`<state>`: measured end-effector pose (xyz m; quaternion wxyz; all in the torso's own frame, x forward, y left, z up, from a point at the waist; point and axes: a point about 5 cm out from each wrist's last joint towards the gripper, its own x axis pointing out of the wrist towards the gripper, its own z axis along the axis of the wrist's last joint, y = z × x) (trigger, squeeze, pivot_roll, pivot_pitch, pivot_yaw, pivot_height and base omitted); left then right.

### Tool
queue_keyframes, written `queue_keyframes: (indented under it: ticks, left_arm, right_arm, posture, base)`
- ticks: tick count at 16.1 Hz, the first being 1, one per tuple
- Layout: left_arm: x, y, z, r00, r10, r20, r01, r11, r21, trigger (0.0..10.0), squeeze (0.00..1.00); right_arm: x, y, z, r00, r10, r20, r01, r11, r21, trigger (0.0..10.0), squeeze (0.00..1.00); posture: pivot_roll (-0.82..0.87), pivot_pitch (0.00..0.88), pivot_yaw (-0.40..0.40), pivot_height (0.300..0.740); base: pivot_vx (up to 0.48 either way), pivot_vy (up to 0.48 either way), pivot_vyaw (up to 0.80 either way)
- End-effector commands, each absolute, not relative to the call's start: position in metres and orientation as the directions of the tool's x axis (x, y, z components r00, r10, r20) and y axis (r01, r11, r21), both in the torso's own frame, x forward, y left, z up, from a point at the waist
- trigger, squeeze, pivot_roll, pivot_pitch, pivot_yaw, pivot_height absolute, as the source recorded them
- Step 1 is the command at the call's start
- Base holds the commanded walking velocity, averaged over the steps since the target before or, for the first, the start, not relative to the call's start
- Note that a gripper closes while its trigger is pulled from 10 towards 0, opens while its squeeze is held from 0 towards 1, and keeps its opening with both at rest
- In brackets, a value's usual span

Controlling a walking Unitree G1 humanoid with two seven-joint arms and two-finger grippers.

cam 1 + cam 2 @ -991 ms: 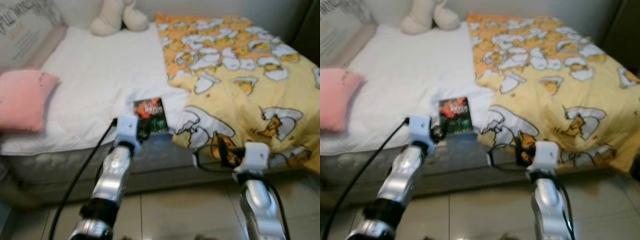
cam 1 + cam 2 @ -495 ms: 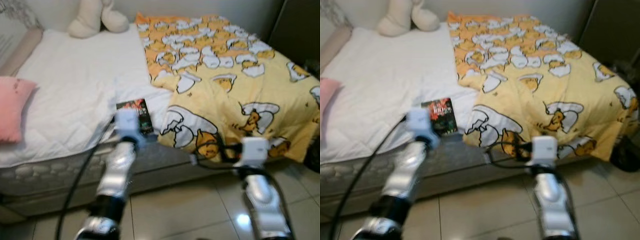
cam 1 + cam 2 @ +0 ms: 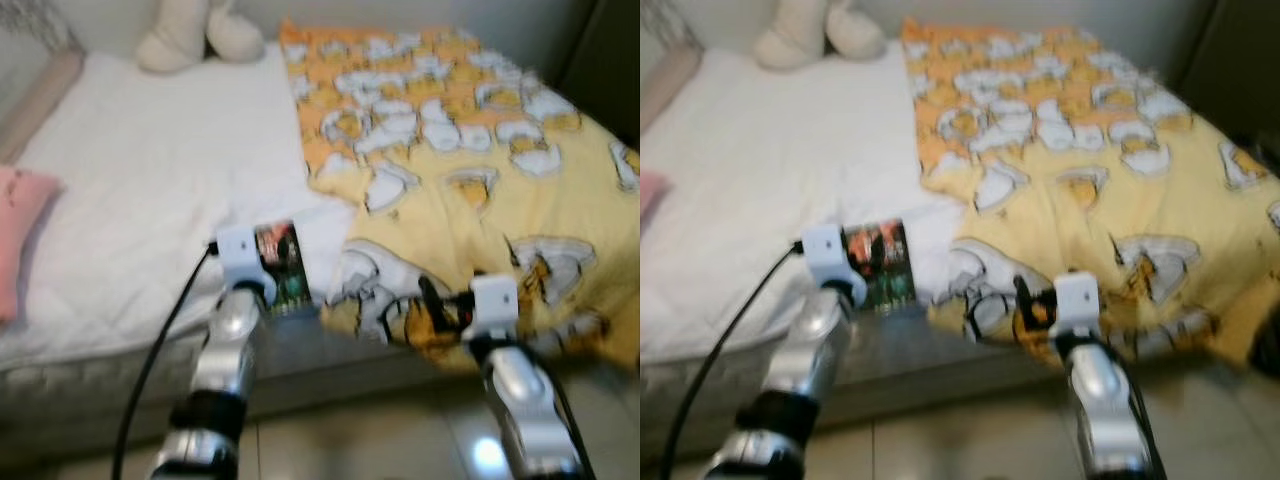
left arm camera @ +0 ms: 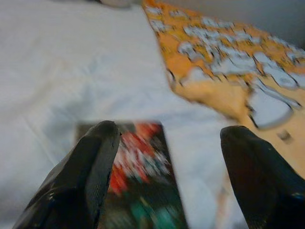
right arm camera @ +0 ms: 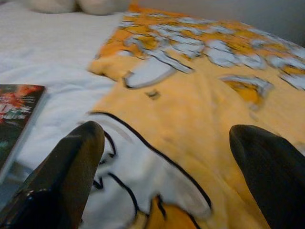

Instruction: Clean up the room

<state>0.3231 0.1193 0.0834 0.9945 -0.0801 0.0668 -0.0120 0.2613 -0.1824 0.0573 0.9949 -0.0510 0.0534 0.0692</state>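
Book: thin, dark cover with red and green print, lying flat at the near edge of the bed, on the white sheet. Just beside it, the yellow blanket with its white-and-orange cartoon pattern lies rumpled over the bed's right half, its near edge drooping over the side. Pink pillow at the left edge. Cream plush toy sits at the head.

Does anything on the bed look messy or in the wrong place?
Yes. A book lies at the very edge of the bed, just beyond the open left hand. The yellow blanket is rumpled, covers only one side, and droops over the edge.
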Motion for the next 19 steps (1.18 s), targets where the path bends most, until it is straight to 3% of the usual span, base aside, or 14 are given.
queue_keyframes:
  ticks: [1, 6, 8, 10, 11, 13, 15, 19]
  left_arm:
    - [0.32, 0.125, 0.082, 0.991, -0.051, -0.127, 0.036, 0.993, -0.114, 10.0, 0.0]
    - [0.33, 0.099, 0.096, 0.981, -0.18, -0.077, 0.175, 0.983, -0.063, 10.0, 0.0]
    - [0.334, 0.112, 0.094, 0.991, -0.084, -0.106, 0.073, 0.992, -0.098, 10.0, 0.0]
    - [0.338, 0.127, 0.086, 0.984, 0.043, -0.176, -0.049, 0.998, -0.027, 10.0, 0.0]
    - [0.345, 0.125, 0.082, 0.972, 0.011, -0.234, -0.02, 0.999, -0.037, 10.0, 0.0]
    - [0.34, 0.09, 0.059, 0.874, -0.258, -0.412, 0.186, 0.961, -0.207, 10.0, 0.0]
    - [0.328, 0.055, 0.049, 0.784, -0.443, -0.434, 0.342, 0.893, -0.293, 10.0, 0.0]
    - [0.328, 0.034, 0.05, 0.803, -0.4, -0.442, 0.317, 0.914, -0.253, 10.0, 0.0]
  right_arm:
    - [0.263, -0.175, 0.058, 0.978, 0.172, -0.121, -0.184, 0.979, -0.089, 10.0, 0.0]
    - [0.263, -0.179, 0.055, 0.985, 0.12, -0.127, -0.129, 0.989, -0.068, 10.0, 0.0]
    - [0.259, -0.178, 0.054, 0.983, 0.125, -0.134, -0.134, 0.989, -0.065, 10.0, 0.0]
    - [0.253, -0.179, 0.051, 0.981, 0.13, -0.147, -0.141, 0.988, -0.064, 10.0, 0.0]
    - [0.248, -0.18, 0.049, 0.979, 0.127, -0.161, -0.138, 0.988, -0.064, 10.0, 0.0]
    - [0.239, -0.182, 0.044, 0.975, 0.122, -0.184, -0.136, 0.989, -0.062, 10.0, 0.0]
    - [0.233, -0.183, 0.043, 0.971, 0.128, -0.202, -0.144, 0.987, -0.064, 10.0, 0.0]
    - [0.198, -0.202, 0.048, 0.958, 0.117, -0.261, -0.15, 0.982, -0.112, 10.0, 0.0]
  posture:
    - [-0.04, 0.0, 0.026, 0.74]
    - [-0.04, 0.0, 0.039, 0.74]
    - [-0.05, 0.0, 0.035, 0.74]
    - [-0.06, 0.0, 0.03, 0.74]
    - [-0.07, 0.0, 0.023, 0.74]
    - [-0.07, 0.0, 0.017, 0.74]
    - [-0.1, 0.0, 0.002, 0.74]
    - [-0.2, 0.056, -0.063, 0.74]
  base:
    - [0.469, 0.0, 0.7]
    - [0.468, 0.0, 0.26]
    - [0.471, 0.0, 0.0]
    - [0.24, 0.0, 0.0]
    - [0.0, 0.0, 0.0]
    - [0.0, 0.0, 0.0]
    - [0.0, 0.0, 0.0]
    - [0.0, 0.0, 0.0]
